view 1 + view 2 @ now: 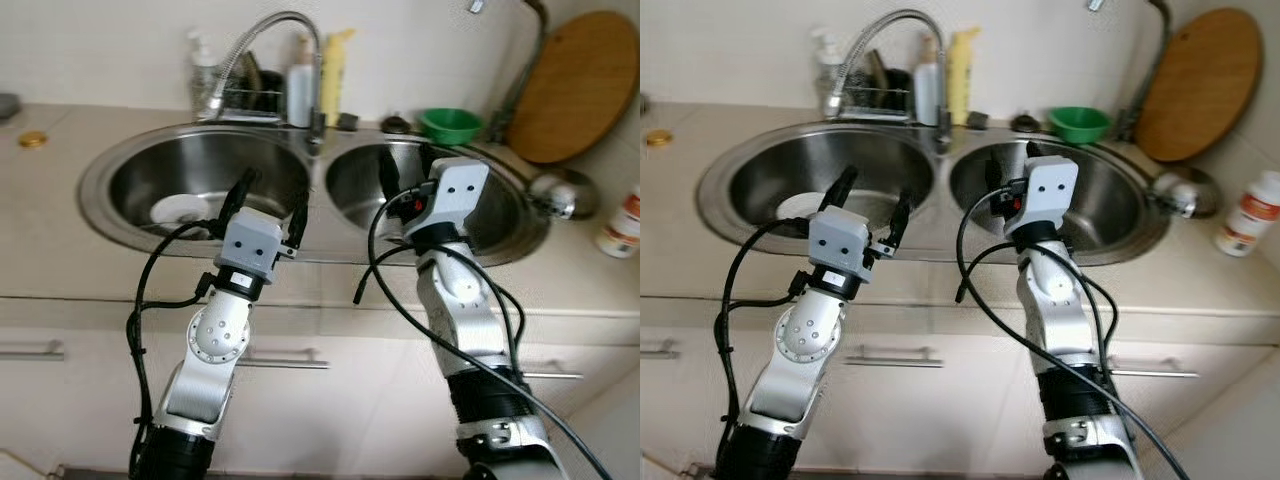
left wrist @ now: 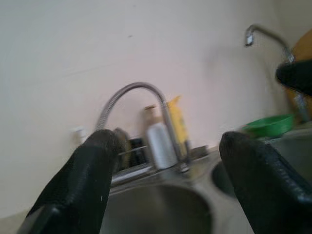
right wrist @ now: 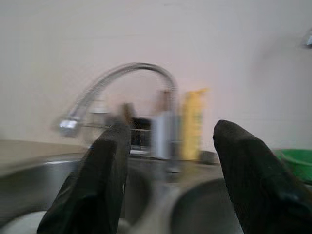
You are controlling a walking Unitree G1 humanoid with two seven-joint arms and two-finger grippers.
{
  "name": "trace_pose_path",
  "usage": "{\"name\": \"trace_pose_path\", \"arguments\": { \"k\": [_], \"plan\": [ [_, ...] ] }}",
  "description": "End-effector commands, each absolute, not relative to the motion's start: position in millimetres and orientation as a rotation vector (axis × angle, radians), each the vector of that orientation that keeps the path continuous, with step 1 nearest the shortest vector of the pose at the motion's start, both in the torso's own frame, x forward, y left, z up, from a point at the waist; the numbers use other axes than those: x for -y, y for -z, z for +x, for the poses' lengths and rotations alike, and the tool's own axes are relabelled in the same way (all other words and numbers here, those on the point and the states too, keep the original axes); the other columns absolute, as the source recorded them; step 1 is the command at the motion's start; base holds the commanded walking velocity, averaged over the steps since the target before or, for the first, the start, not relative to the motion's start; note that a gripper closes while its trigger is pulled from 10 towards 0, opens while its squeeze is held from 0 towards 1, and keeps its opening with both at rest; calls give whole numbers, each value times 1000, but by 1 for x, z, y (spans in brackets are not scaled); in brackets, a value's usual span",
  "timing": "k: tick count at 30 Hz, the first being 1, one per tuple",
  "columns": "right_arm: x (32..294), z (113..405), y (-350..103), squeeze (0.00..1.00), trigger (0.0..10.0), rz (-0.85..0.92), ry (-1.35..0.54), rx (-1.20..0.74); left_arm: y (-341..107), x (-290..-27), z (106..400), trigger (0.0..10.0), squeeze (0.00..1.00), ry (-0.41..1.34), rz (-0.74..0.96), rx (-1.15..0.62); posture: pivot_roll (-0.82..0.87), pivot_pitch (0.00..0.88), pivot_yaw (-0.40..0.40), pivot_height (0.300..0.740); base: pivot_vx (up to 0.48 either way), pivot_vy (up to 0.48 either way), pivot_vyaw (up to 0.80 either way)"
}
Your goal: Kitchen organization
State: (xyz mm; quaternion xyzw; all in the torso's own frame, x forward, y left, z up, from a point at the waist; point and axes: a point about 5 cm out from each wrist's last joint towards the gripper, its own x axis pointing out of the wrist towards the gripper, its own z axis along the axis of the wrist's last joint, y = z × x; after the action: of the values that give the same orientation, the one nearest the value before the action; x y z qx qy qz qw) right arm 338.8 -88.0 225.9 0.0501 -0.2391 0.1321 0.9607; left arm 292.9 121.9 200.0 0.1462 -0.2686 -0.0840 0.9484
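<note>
Steel sink [image 1: 120, 165], two round basins, white plate [image 1: 180, 210] in the nine o'clock one. I hold left gripper [image 1: 270, 205] and right gripper [image 1: 405, 172] spread wide, empty, above the rim.

Counted: two steel sink basins [image 1: 130, 185] [image 1: 350, 180], two gooseneck faucets [image 1: 262, 35], one white plate [image 1: 178, 210], one green bowl [image 1: 450, 124], one round wooden cutting board [image 1: 575, 85].
</note>
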Motion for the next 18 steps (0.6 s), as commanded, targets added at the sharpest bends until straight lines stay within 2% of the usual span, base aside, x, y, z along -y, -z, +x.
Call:
{"name": "trace_pose_path", "arguments": {
  "k": [1, 18],
  "plan": [
    [99, 339, -231, 0, 10000, 80, -231, 504, -204, -114, 290, 10000, 0, 201, 284, 575, 35, 0, -46, 740, 0, 480, 0],
    [111, 330, -214, 0, 10000, -37, -184, 480, -201, -112, 285, 10000, 0, 216, 283, 571, 30, 0, -48, 740, 0, 480, 0]
  ]
}}
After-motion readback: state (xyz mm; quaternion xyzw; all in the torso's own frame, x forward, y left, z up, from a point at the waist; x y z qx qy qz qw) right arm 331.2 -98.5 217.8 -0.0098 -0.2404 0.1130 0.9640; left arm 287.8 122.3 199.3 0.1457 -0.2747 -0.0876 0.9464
